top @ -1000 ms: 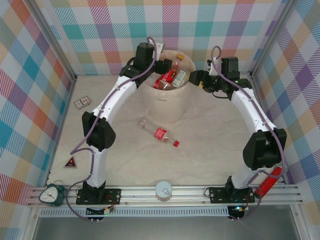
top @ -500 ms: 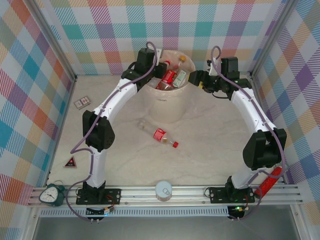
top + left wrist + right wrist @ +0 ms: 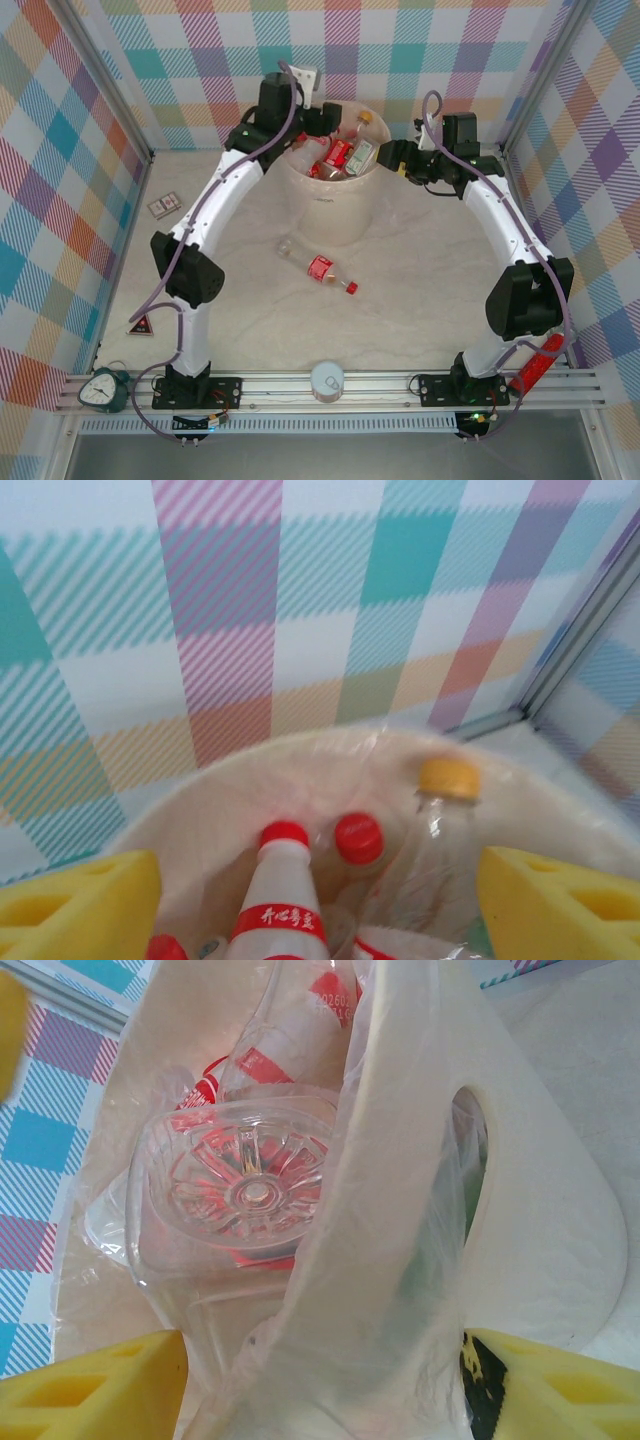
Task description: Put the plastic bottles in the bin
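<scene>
The bin (image 3: 330, 205), a cream bucket with a thin plastic liner, stands at the back of the table with several plastic bottles (image 3: 340, 153) inside. One clear bottle with a red label and cap (image 3: 318, 267) lies on the table in front of it. My left gripper (image 3: 322, 122) hovers over the bin's back-left rim, open and empty (image 3: 320, 895); below it are a white red-capped bottle (image 3: 283, 890) and a yellow-capped one (image 3: 447, 810). My right gripper (image 3: 388, 157) is at the right rim, partly open around the bin's edge and liner (image 3: 325, 1390), beside a clear bottle's base (image 3: 245, 1185).
A round white-lidded jar (image 3: 327, 380) sits at the near rail between the arm bases. An alarm clock (image 3: 100, 388) and a red triangle sign (image 3: 141, 324) are at the near left, a small card (image 3: 164, 205) at the left, a red object (image 3: 535, 365) at the near right.
My left arm has risen, with its gripper now higher over the bin's back rim. The right arm and the bottle on the table have not moved.
</scene>
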You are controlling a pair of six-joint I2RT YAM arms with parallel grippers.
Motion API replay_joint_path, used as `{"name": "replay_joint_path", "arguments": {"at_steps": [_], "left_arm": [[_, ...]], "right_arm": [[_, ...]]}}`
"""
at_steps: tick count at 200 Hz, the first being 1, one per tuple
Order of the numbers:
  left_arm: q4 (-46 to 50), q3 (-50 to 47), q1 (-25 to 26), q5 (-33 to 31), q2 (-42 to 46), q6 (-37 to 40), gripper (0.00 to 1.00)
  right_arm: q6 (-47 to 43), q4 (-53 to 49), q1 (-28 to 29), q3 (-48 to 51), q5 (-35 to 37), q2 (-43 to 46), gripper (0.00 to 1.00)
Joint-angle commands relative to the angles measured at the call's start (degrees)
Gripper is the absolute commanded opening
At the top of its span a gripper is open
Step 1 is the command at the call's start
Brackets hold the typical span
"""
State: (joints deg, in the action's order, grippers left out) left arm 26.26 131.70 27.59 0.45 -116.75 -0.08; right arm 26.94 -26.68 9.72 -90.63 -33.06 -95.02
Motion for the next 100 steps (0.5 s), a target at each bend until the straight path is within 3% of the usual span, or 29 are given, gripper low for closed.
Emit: {"name": "replay_joint_path", "arguments": {"at_steps": [1, 43, 73, 100], "left_arm": [[2.25, 1.37, -0.35, -0.05, 7.58, 0.34, 0.86], [6.43, -13.1, -1.96, -10.03, 22.0, -7.39, 0.9], [5.41, -36.38, -7.03, -9.1, 36.53, -20.11, 0.89], [5.17, -52.95, -10.43, -4.74, 43.68, -29.93, 0.89]], "right_arm": [[-1.26, -0.15, 0.37, -1.14, -0.7, 1.78, 0.72], [-1.62, -0.23, 0.3, -1.07, -0.56, 1.63, 0.72], [-2.56, -0.58, 0.3, -0.85, 0.09, 1.81, 0.73], [-3.55, -1.59, 0.31, -1.56, 0.19, 1.36, 0.73]]}}
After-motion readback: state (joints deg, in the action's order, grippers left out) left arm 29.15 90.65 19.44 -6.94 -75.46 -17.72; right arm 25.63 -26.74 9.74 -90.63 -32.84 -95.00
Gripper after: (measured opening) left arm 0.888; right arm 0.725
